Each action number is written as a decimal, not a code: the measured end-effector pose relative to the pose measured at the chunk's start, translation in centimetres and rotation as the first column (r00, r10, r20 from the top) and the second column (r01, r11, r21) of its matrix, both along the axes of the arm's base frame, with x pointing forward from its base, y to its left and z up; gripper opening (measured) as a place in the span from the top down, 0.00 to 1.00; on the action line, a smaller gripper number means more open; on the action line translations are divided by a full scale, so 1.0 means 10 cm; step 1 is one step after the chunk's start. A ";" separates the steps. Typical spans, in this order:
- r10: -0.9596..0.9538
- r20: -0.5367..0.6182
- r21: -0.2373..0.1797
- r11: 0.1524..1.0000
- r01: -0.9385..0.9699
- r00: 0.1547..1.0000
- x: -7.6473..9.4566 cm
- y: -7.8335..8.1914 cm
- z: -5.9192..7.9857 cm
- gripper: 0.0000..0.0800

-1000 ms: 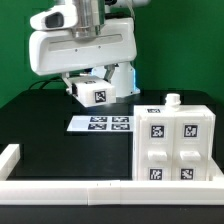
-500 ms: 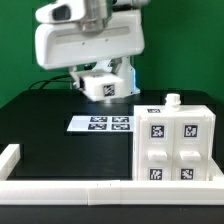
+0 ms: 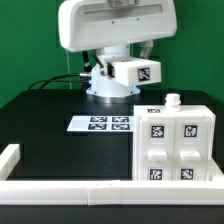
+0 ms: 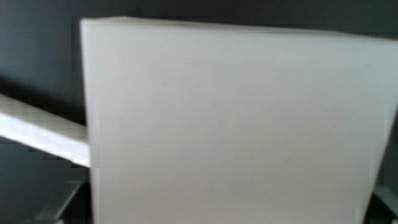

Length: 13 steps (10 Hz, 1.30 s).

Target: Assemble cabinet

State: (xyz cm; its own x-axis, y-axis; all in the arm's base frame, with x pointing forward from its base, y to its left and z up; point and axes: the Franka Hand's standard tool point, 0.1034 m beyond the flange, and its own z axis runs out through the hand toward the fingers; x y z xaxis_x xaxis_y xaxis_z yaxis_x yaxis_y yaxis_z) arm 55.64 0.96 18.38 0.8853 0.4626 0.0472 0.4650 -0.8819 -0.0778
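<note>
The cabinet (image 3: 175, 140) is a white box with square black-and-white tags on its front, standing on the black table at the exterior view's right. A small white knob (image 3: 172, 99) sticks up from its top. My gripper (image 3: 127, 69) hangs in the air behind and to the left of the cabinet, shut on a small white tagged block (image 3: 138, 71). The block is held above table height, its tag facing the camera. In the wrist view the block's plain white face (image 4: 231, 120) fills almost the whole picture and hides the fingers.
The marker board (image 3: 100, 123) lies flat on the table, left of the cabinet and below the held block. A low white border rail (image 3: 70, 188) runs along the front edge and turns up at the left corner (image 3: 10, 155). Black cables (image 3: 60, 84) lie behind.
The arm has swung to the exterior view's right and risen slightly, carrying the white block with it. The block still has its tag facing the camera. The cabinet has not moved.
</note>
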 end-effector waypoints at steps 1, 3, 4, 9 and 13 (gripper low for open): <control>-0.003 -0.002 0.000 1.000 0.003 1.000 -0.01 -0.02 -0.01 0.30; -0.001 -0.003 0.001 1.000 0.001 1.000 -0.01 -0.01 -0.02 0.30; -0.003 -0.005 0.003 1.000 0.003 1.000 0.03 0.06 -0.02 0.30; -0.051 0.010 0.014 0.999 0.051 0.999 0.51 0.51 0.04 0.30; -0.045 0.004 0.016 0.999 0.045 0.999 0.48 0.55 0.00 0.30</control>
